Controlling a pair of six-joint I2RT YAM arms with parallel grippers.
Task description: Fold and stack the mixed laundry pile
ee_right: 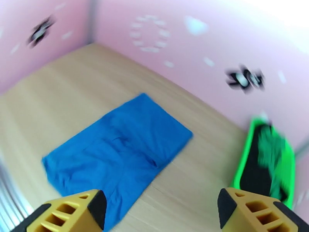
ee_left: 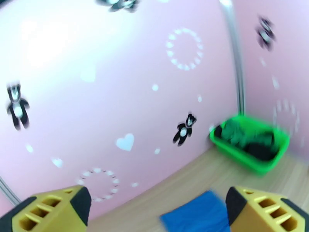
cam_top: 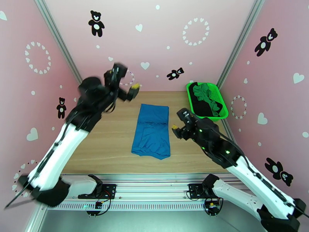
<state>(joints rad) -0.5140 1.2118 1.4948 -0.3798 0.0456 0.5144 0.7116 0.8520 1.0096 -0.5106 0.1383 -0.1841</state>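
A medium-blue T-shirt (cam_top: 151, 131) lies flat on the wooden table as a long folded rectangle, also under the right wrist camera (ee_right: 119, 151). The bright green garment (cam_top: 207, 95) and the black garment (cam_top: 199, 107) lie bunched together inside the green basket (cam_top: 213, 118). My left gripper (cam_top: 132, 91) hangs raised near the back wall, beyond the shirt's far left corner, open with nothing between its yellow fingers (ee_left: 50, 213). My right gripper (cam_top: 176, 128) hovers just right of the shirt, also open and holding nothing (ee_right: 161, 207).
The basket stands in the back right corner against the pink walls (ee_left: 239, 157). Bare wood stretches left of the shirt and between the shirt and the basket. Metal corner posts rise at the back left and back right.
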